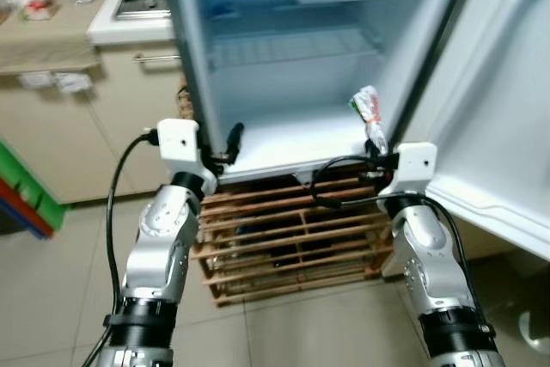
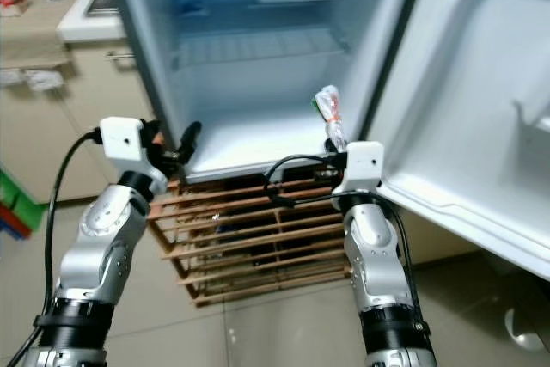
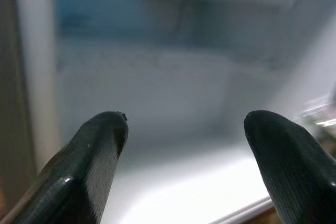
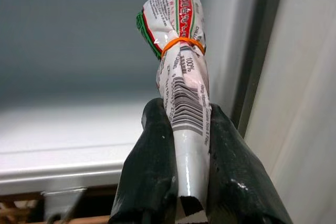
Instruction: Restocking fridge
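Packet, rolled and banded, points into the fridge, clamped between your right gripper's fingers just before the fridge's bottom shelf at its door-side corner, long axis in line with the fingers, while your left gripper hovers spread and empty at the opposite corner.

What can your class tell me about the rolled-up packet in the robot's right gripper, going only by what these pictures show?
The packet is a glossy white plastic wrapper rolled into a narrow tube, printed with red and green bands, small text and a barcode. An orange rubber band cinches it near the far end. It points forward into the fridge, its near part pinched between the right gripper's two black fingers, at the right front edge of the open fridge's bottom floor.
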Available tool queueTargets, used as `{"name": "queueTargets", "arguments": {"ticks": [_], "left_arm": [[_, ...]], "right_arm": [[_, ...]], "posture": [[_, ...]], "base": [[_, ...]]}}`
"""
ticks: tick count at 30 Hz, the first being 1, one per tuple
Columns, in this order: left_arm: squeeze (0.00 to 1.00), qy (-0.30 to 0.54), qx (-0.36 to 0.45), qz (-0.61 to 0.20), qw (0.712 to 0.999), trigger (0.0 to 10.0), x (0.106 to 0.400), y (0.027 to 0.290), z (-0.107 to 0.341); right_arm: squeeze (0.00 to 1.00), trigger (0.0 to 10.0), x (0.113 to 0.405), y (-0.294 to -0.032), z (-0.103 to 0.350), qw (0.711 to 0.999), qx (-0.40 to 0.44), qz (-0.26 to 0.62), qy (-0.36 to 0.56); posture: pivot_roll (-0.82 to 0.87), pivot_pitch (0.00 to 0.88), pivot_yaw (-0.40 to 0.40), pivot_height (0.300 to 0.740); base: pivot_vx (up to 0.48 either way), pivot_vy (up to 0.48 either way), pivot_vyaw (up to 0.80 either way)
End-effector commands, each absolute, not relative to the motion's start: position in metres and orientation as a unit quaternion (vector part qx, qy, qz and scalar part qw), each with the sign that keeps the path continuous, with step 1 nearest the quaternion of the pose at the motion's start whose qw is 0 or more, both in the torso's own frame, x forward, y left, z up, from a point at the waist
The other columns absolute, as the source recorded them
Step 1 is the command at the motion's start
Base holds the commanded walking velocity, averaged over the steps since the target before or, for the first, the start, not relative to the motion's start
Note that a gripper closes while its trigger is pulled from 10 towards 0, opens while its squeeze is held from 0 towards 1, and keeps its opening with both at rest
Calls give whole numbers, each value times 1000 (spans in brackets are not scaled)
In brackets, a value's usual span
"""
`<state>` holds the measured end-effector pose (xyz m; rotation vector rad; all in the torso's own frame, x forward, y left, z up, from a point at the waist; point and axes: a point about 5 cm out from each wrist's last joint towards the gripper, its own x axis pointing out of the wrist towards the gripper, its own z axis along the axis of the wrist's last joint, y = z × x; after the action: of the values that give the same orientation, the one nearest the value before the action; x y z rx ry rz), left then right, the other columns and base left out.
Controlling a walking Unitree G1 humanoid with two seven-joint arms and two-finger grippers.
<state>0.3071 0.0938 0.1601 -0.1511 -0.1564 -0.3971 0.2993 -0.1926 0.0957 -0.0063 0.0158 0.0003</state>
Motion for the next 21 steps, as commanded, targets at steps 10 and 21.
{"name": "queueTargets", "arguments": {"ticks": [10, 21], "left_arm": [[0, -82, -78, -210, 971, 10000, 311, 101, 177], [0, -72, -107, -302, 944, 10000, 291, 76, 183]], "right_arm": [[0, 10000, 317, -166, 104, 998, 36, 44, 17], [0, 10000, 336, -141, 107, 997, 20, 73, 26]], "posture": [[-43, 0, -9, 740], [-6, 19, -56, 740]], "base": [[0, 0, 0], [0, 0, 0]]}}
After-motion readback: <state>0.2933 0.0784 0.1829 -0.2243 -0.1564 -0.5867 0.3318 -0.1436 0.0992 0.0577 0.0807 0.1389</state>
